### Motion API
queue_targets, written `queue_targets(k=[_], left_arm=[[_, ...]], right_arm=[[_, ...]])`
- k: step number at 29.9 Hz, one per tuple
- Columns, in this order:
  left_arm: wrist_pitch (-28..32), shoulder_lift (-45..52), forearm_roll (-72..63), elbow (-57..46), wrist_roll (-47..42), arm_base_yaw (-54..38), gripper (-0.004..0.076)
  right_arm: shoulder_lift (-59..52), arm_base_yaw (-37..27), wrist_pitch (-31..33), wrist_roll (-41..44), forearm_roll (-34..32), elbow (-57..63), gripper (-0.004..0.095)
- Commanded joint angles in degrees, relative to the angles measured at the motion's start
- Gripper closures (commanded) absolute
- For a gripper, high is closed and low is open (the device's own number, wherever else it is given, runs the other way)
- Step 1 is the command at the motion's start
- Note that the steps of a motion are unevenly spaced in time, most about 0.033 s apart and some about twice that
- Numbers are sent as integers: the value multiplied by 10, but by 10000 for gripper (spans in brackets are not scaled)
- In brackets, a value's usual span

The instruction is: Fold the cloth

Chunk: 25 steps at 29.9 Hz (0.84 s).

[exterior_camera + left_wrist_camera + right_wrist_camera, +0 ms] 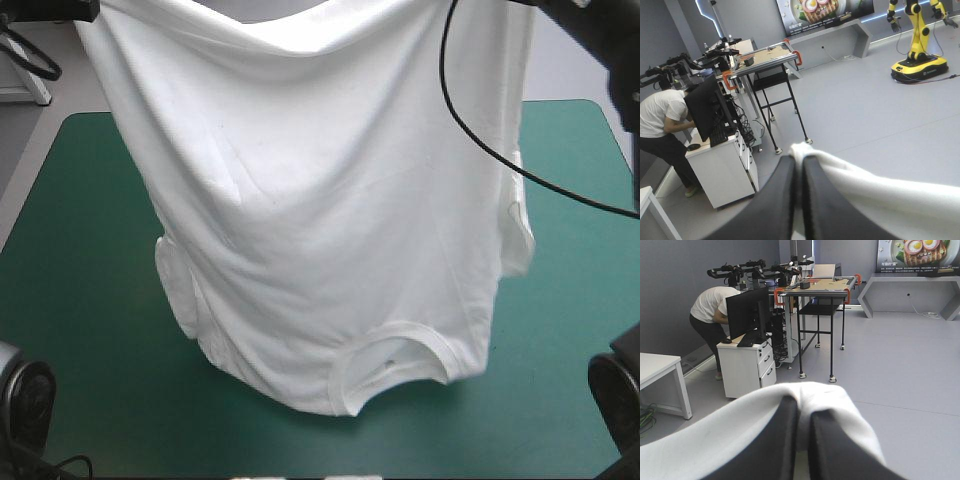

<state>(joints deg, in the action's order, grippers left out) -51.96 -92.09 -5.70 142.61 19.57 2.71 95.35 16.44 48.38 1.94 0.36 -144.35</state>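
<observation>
The T-shirt (320, 200) hangs down the centre of the frame, collar lowest, near the tabletop (90, 300); it looks light, soft and limp. The left gripper (799, 162) and right gripper (802, 407) each pinch an upper corner, all but closed.

1. A lab, this was: a tall metal-framed workbench (815, 290) on castors stood at twelve o'clock from the right wrist.
2. At ten o'clock, a monitor (747, 312) sat on a white drawer cabinet (747, 367).
3. Bare grey floor (900, 355) ran all around.
</observation>
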Motion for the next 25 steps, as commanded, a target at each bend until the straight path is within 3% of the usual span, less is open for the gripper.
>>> queue_targets(k=[1, 5, 11, 13, 18, 20, 23, 25], left_arm=[[100, -10, 13, 46, 5, 3, 733], [89, -31, 78, 108, 5, 1, 733], [75, -31, 78, 116, 7, 1, 733], [29, -40, 65, 108, 14, 1, 733], [-107, -80, 12, 37, 19, 1, 733], [-156, -97, -21, -2, 19, 3, 733], [-213, -120, -66, -75, 19, 3, 733], [-214, -125, -87, -143, 18, 3, 733]], right_arm=[[19, -1, -134, -3, 3, -10, 923], [34, -1, -170, -5, 3, -10, 923], [34, -3, -128, -8, -12, -10, 923], [37, -7, -75, -8, -27, -10, 923], [75, -7, 147, -6, -70, 27, 923], [98, -7, 206, -8, -68, 61, 923], [121, -7, 214, -12, -38, 143, 923], [121, -7, 208, -19, -16, 220, 923]])
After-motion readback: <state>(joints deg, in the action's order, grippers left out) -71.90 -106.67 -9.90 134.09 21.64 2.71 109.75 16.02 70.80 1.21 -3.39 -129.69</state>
